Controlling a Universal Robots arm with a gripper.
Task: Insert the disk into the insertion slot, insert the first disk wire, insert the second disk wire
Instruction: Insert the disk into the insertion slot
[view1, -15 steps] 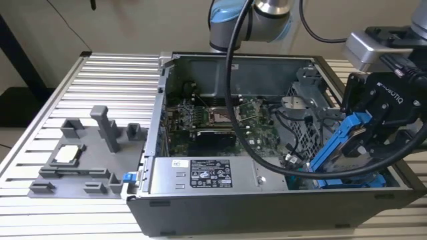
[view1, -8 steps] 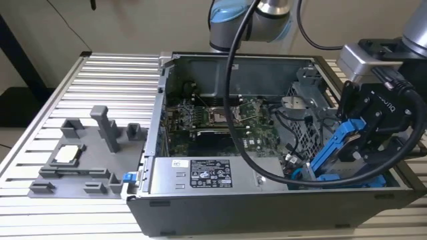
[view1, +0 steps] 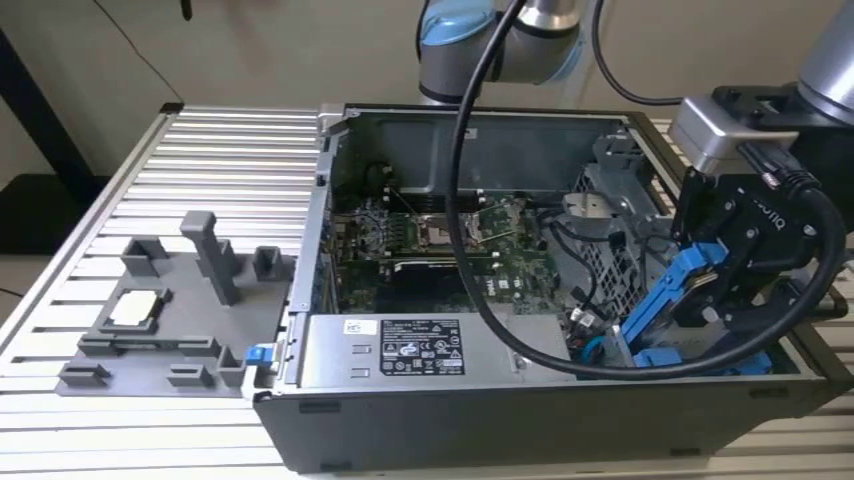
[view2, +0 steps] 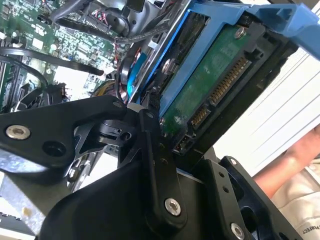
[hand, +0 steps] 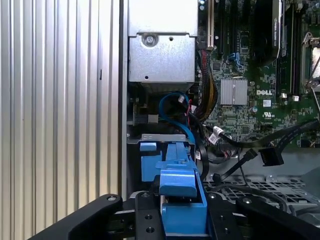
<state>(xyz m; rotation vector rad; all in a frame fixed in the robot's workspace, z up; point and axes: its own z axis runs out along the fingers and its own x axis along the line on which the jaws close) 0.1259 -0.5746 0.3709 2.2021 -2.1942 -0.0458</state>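
Blue-framed, the disk (view1: 663, 300) hangs tilted at the exterior view's right, clamped in the gripper (view1: 710, 298), its long axis slanting down toward the insertion slot (hand: 160, 136) just beneath.

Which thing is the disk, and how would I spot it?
Find the open computer case on the ribbed metal table. At its corner on the exterior view's right, the black gripper holds the disk tilted. It is the flat slab whose bright blue frame stands out against the grey case.
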